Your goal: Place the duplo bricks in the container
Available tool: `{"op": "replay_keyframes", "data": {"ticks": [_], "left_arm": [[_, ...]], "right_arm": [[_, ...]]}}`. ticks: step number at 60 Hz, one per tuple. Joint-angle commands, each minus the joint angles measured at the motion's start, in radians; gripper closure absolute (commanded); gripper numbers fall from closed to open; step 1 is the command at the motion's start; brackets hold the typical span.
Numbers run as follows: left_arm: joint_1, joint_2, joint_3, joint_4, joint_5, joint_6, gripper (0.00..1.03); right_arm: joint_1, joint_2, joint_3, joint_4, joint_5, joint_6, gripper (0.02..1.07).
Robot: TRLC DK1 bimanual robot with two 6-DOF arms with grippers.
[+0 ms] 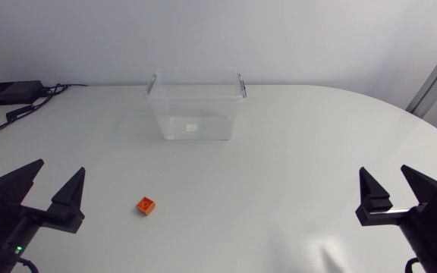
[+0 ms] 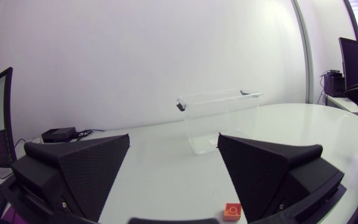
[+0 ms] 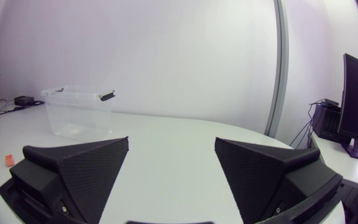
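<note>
Clear plastic is catching the light at the far side of the glossy white table (image 1: 294, 144). The rectangular container (image 1: 196, 106) is standing upright, open-topped, its walls see-through. 1 small orange duplo brick (image 1: 146, 205), boxy with a round stud on top, is lying well short of it. The left gripper (image 1: 58, 168) is sitting near the brick, its 2 matte wedge fingers spread wide and gripping nothing. The right gripper (image 1: 385, 171) is resting well apart from it, likewise gaping and empty.
</note>
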Motion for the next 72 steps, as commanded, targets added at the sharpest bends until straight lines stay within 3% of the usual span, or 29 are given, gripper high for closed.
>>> {"op": "replay_keyframes", "data": {"ticks": [1, 8, 15, 21, 34, 56, 72], "left_arm": [[-0.007, 0.018, 0.073, -0.004, 0.010, 0.029, 0.04], [-0.024, 0.182, 0.201, -0.069, 0.031, 0.029, 0.04], [-0.058, 0.540, 0.449, -0.257, 0.036, 0.022, 0.04], [-0.088, 0.733, 0.576, -0.380, 0.041, 0.023, 0.04], [-0.237, 1.001, 0.653, -0.518, 0.031, 0.028, 0.04], [-0.323, 1.284, 0.619, -0.497, -0.021, 0.037, 0.08], [-0.328, 1.451, 0.625, -0.411, -0.039, 0.037, 0.06]], "right_arm": [[-0.007, -0.009, -0.020, 0.012, -0.008, -0.020, 0.07], [-0.007, -0.009, -0.020, 0.010, -0.008, -0.020, 0.07], [-0.007, -0.009, -0.020, 0.012, -0.008, -0.020, 0.07], [-0.007, -0.009, -0.020, 0.010, -0.008, -0.020, 0.07], [-0.007, -0.009, -0.020, 0.012, -0.008, -0.019, 0.07], [-0.007, -0.009, -0.020, 0.012, -0.008, -0.020, 0.07], [-0.007, -0.009, -0.020, 0.010, -0.008, -0.019, 0.07]]}}
